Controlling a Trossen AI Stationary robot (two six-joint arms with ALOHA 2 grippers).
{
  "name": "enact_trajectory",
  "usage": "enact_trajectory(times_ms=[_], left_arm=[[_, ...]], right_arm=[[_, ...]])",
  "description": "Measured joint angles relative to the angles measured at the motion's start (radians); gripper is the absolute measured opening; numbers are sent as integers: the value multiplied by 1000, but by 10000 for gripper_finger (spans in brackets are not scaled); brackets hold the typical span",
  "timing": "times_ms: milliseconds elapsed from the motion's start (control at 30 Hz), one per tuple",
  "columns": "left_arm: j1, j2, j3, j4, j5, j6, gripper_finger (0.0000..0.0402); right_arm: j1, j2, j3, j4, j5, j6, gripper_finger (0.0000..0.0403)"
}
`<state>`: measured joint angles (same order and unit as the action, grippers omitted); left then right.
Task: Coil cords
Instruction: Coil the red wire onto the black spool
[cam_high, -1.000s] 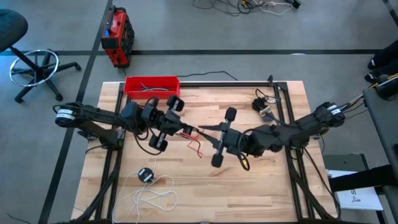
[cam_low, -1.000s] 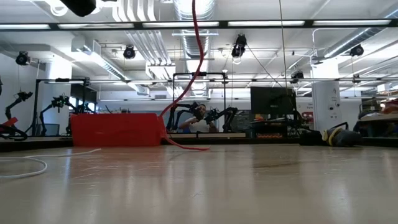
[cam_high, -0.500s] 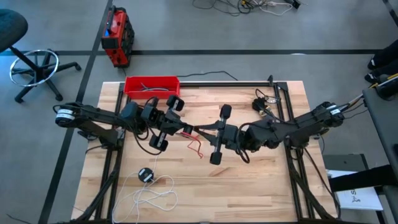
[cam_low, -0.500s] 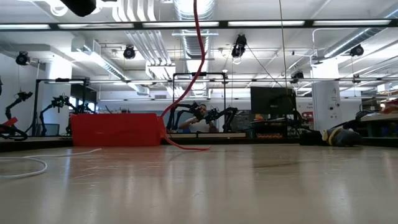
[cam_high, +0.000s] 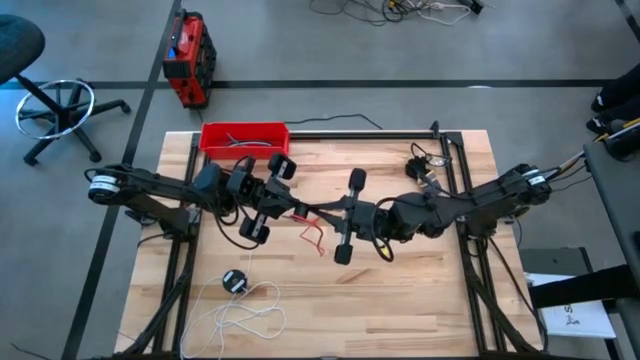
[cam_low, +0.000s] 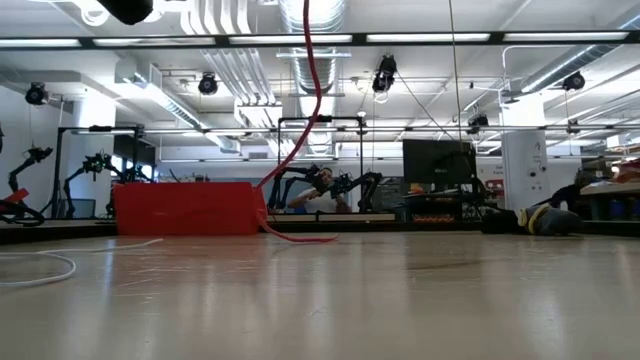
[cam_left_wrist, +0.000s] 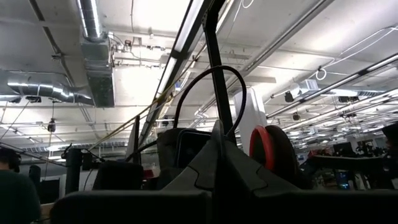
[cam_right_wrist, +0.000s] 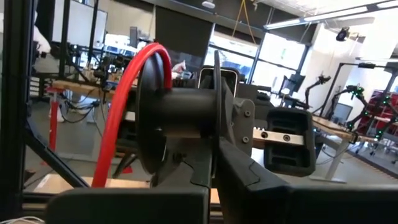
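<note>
The thin red floppy cord (cam_high: 312, 232) is partly off the table: in the low view it hangs down from above as a curving red line (cam_low: 306, 110) and its lower end trails flat on the wooden tabletop beside the red tray. From above, small loose red loops lie near the table's middle. In the right wrist view a red arc (cam_right_wrist: 127, 106) runs over the rim of a round black disc-shaped piece (cam_right_wrist: 155, 112), probably the cord's own end.

The longer thin white cord (cam_high: 250, 315) lies in loose, uncoiled loops near the table's front left edge, ending at a small round black disc (cam_high: 234, 281) lying flat.
</note>
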<state>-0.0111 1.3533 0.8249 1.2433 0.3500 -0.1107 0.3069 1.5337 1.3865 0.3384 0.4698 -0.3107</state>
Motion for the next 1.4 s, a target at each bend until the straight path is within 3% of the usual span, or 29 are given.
enact_trajectory(times_ms=[167,467,867,1000,1233,1400], left_arm=[[11,-21,-7,-60,-1,39,32],[51,-111,-41,-355,-15,104,75],[-8,180,5,-219,-10,-13,131],[-12,253,44,-220,34,-35,156],[-26,361,107,-222,86,-77,195],[-27,371,109,-224,131,-91,210]], right_arm=[[23,-49,0,-66,6,-3,2],[89,-185,0,-209,30,13,1],[76,-207,1,-216,269,-1,0],[74,-207,1,-227,354,-3,0],[59,-206,1,-230,371,-5,0],[59,-203,1,-234,370,-15,0]])
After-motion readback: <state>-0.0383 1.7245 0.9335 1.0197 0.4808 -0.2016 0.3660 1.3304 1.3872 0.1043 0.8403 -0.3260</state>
